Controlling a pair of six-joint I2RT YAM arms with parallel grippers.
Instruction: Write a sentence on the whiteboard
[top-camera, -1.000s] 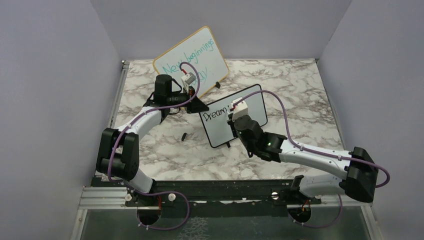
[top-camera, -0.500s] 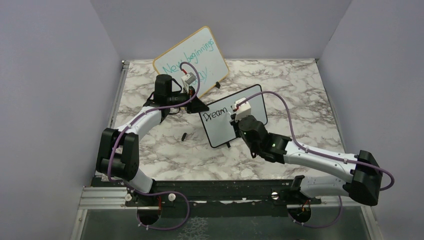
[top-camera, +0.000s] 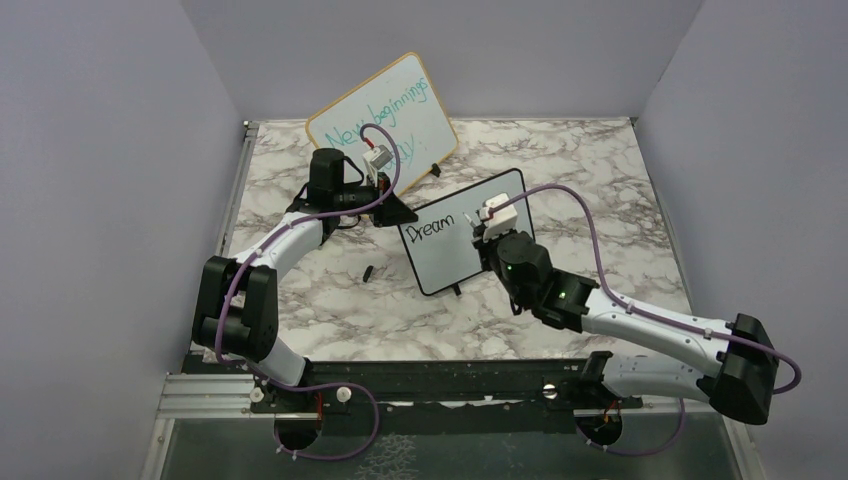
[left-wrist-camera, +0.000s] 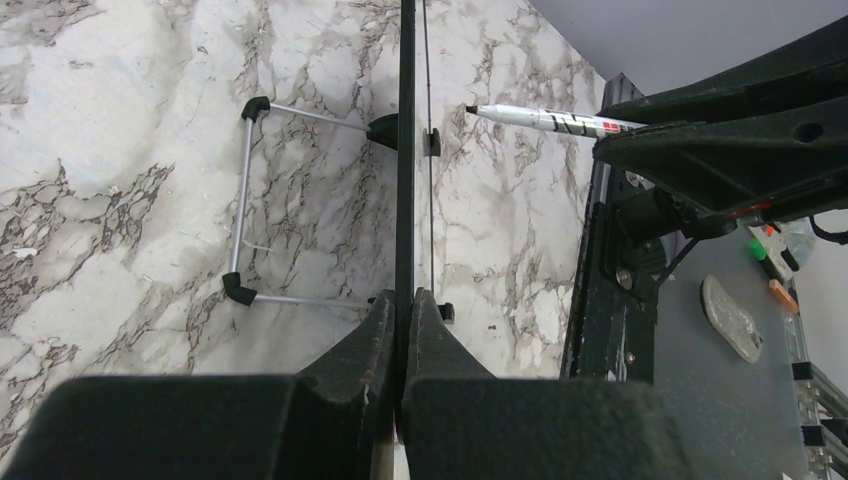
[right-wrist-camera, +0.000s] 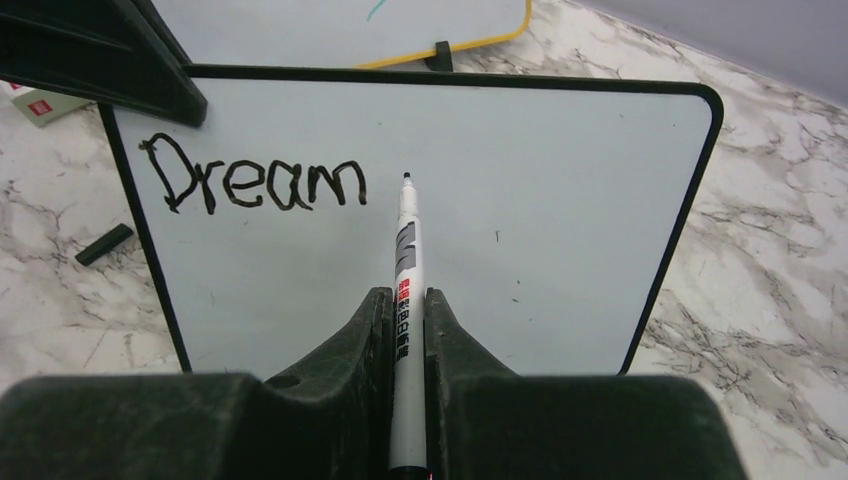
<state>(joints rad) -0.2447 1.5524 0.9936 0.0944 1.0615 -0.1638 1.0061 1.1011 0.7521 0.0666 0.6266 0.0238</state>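
Observation:
The whiteboard (top-camera: 445, 265), white with a thin black frame, stands tilted at mid table. It also shows in the right wrist view (right-wrist-camera: 560, 200), and edge-on in the left wrist view (left-wrist-camera: 405, 150). My left gripper (top-camera: 398, 212) (left-wrist-camera: 404, 300) is shut on its left edge. Of the sentence, only "Dream" (right-wrist-camera: 255, 185) (top-camera: 432, 228) is on the board, in black. My right gripper (top-camera: 480, 235) (right-wrist-camera: 405, 300) is shut on a white marker (right-wrist-camera: 405, 240). Its tip is just right of the "m". In the left wrist view the marker (left-wrist-camera: 550, 120) ends a little off the board's face.
A larger wood-framed board with teal handwriting (top-camera: 385, 115) leans at the back. A black marker cap (top-camera: 369, 272) (right-wrist-camera: 103, 244) lies on the marble table left of the whiteboard. A wire stand (left-wrist-camera: 240, 200) is behind the whiteboard. Purple walls close in three sides.
My right gripper has moved the marker up and slightly rightward, near the end of "Dream". The left arm and the board have not moved.

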